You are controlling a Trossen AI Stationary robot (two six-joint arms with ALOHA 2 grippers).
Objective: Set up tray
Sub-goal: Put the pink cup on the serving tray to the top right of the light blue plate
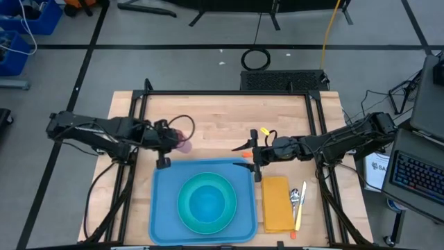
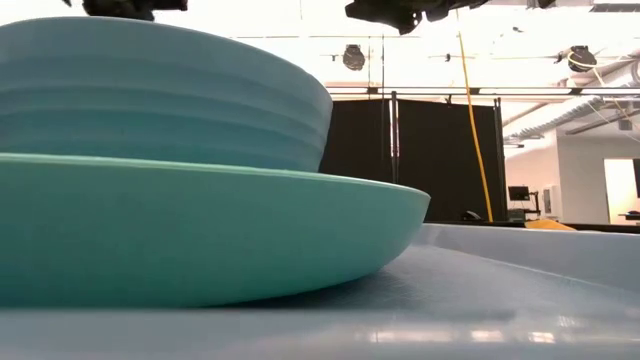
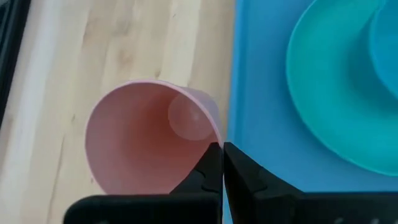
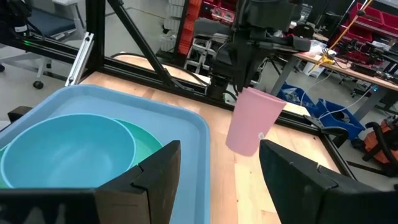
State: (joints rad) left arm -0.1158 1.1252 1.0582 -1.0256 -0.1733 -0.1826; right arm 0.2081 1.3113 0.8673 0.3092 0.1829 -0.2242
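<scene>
1. At far left in the high view: left arm reaching across the wooden table (image 1: 208, 114) toward its middle.
2. At the arm's tip: left gripper (image 1: 168, 142) clamped shut on the rim of a pink cup (image 1: 183, 145), fingers (image 3: 214, 171) pinched tight on the cup wall in the left wrist view.
3. Pink cup (image 3: 146, 140) held off the wood, tilted, mouth open toward the wrist camera, just beside the tray's far left corner; seen from the right wrist view, cup (image 4: 252, 121) hanging from the left gripper (image 4: 239, 87) above the bare table, clear of the tray rim.
4. In the middle, at the near edge of the table: blue tray (image 1: 163, 208), flat, long sides running left to right.
5. On the tray: teal plate (image 1: 186, 215) with a lighter blue bowl (image 1: 208, 201) sitting in it, both roughly centred; in the low view, bowl (image 2: 150, 90) stacked on plate (image 2: 200, 240), filling most of the frame.
6. Just past the tray's far right corner: right gripper (image 1: 253, 165), jaws part open and holding nothing, fingers (image 4: 155, 174) apart in the right wrist view.
7. Right of the tray, close beside it: yellow-orange napkin (image 1: 276, 203) lying flat.
8. Right again, on the bare wood: spoon (image 1: 294, 198) and a yellow-handled utensil (image 1: 300, 208), too small to identify further.
9. At far right: right arm stretching in from the table's right side.
</scene>
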